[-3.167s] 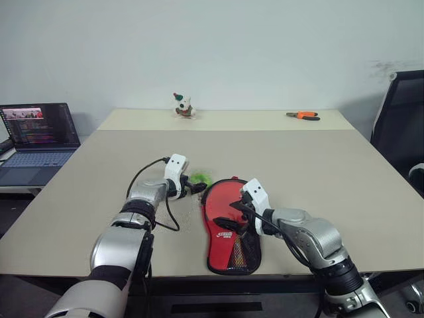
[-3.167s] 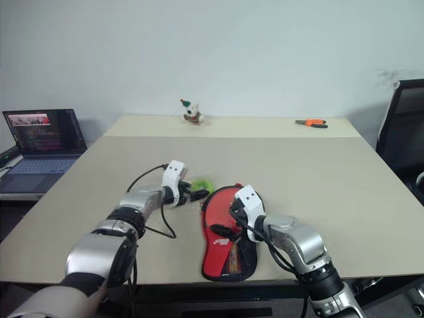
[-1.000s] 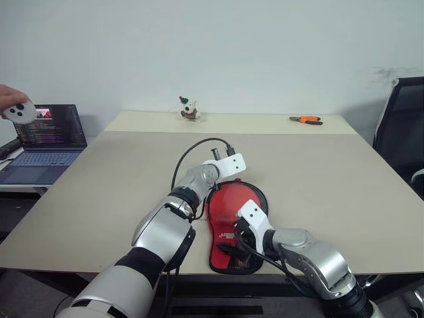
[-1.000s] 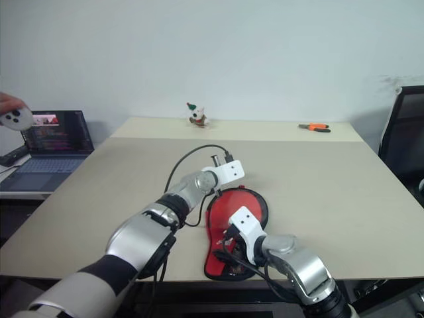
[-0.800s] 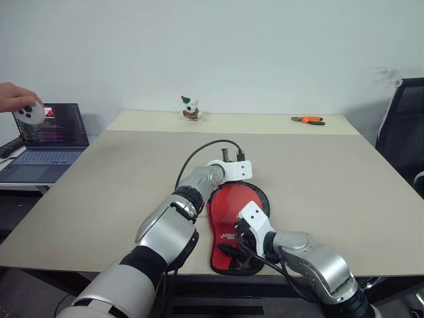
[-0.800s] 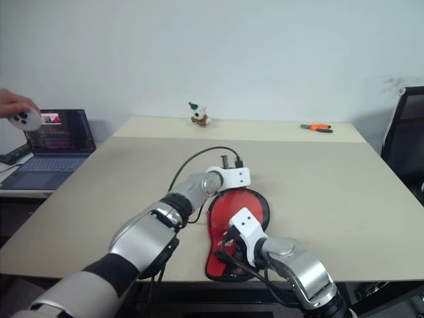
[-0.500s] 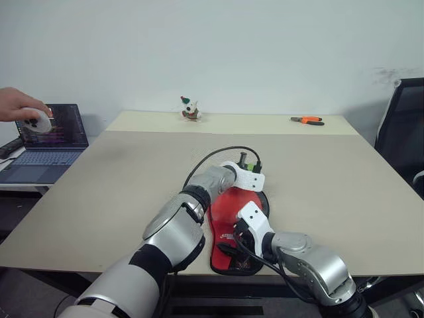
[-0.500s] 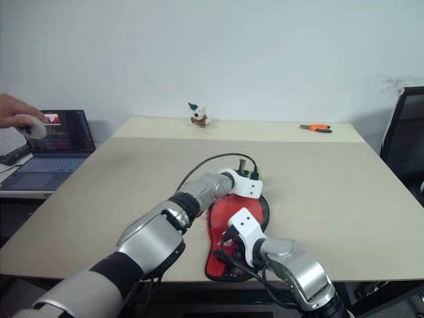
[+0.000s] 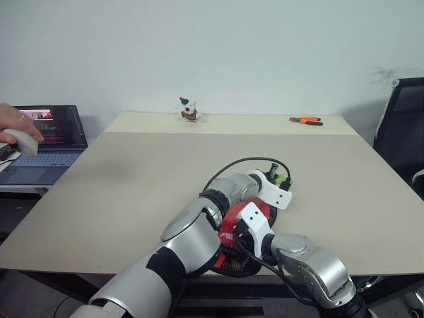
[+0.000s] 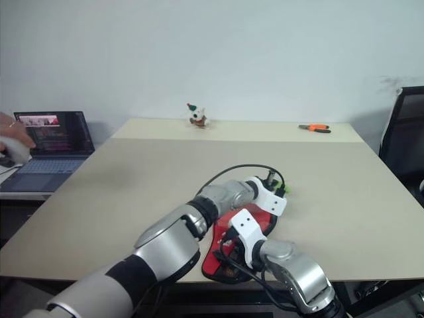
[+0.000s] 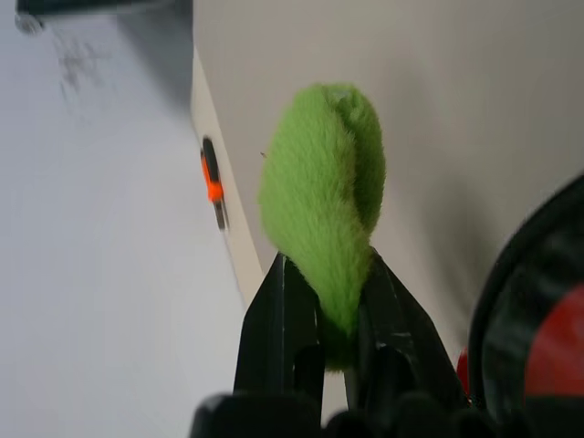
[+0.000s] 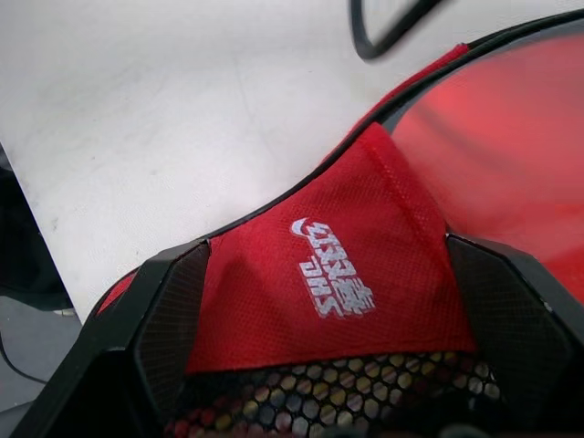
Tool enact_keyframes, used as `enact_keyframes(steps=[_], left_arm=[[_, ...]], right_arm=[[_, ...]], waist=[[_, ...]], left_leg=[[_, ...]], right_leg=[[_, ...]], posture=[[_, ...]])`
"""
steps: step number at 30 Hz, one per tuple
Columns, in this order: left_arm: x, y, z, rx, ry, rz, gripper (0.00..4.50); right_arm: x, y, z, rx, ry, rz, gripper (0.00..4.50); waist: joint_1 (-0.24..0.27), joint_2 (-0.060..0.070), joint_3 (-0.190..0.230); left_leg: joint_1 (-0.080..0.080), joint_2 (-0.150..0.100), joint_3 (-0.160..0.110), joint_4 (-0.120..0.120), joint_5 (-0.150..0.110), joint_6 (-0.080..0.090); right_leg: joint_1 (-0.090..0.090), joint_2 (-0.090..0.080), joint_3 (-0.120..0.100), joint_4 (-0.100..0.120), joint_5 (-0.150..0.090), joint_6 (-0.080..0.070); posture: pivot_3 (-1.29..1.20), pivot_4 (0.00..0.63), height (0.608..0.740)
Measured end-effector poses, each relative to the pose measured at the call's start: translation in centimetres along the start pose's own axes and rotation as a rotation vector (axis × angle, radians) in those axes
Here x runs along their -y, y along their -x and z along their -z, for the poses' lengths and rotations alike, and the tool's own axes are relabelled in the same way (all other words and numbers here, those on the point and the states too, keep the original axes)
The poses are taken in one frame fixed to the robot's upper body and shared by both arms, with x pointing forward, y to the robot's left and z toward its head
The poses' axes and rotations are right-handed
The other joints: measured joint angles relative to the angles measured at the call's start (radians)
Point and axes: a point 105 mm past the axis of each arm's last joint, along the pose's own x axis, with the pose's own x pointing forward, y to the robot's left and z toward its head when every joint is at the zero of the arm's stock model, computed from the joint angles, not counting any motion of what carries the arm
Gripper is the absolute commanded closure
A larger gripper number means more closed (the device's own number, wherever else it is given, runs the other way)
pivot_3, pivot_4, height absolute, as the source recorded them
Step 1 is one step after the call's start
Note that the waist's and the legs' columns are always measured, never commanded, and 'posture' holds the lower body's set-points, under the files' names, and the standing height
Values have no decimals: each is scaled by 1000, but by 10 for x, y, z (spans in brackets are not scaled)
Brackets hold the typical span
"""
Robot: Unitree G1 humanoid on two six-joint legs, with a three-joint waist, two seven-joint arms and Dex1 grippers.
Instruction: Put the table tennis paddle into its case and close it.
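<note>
The case (image 9: 233,260) lies near the table's front edge, black with a mesh pocket and a red panel with a white logo (image 12: 333,265). The table tennis paddle's red face (image 12: 497,137) shows inside its black zipper rim; the handle is hidden. My right gripper (image 12: 328,283) stands open over the case's narrow end, fingers (image 12: 173,310) either side of the red panel. My left gripper (image 11: 321,274) is shut on a fuzzy green ball (image 11: 319,201). It hovers just right of the case's round end (image 9: 283,180).
The beige table (image 9: 132,172) carries a small toy figure (image 9: 187,109) and orange pliers (image 9: 306,120) at its far edge. A laptop (image 9: 46,142) sits on a side desk at left, with a person's hand (image 9: 16,136) holding a white device. A black chair (image 9: 401,132) stands at right.
My left arm has swung to the right across the case's round end with the green ball, its wrist rolling. The right gripper kept still. The person's hand has dropped lower.
</note>
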Motion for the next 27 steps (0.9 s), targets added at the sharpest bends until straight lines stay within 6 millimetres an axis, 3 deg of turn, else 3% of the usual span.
enact_keyframes(steps=[10,15,19,27], left_arm=[[3,0,-7,51,81,54,4498],[-2,3,-4,53,194,53,2798],[-9,7,6,49,308,51,2798],[20,28,44,-6,480,135,2798]], right_arm=[[1,-2,0,-8,-4,-2,0],[3,-5,0,-17,-4,-17,0],[3,-9,-1,-26,-9,-40,0],[2,-21,-6,-31,-9,-93,0]], waist=[[-1,2,-4],[-3,2,-6],[-11,3,-9],[-26,4,-12]], left_leg=[[1,0,1,0,0,0],[1,0,1,0,0,0],[3,0,2,0,0,0],[10,0,3,0,0,0]], right_leg=[[0,0,1,0,0,0],[0,1,1,1,0,0],[1,2,2,1,0,0],[6,3,3,1,0,0]], posture=[[0,150,740],[0,150,740],[0,150,740],[0,150,740]])
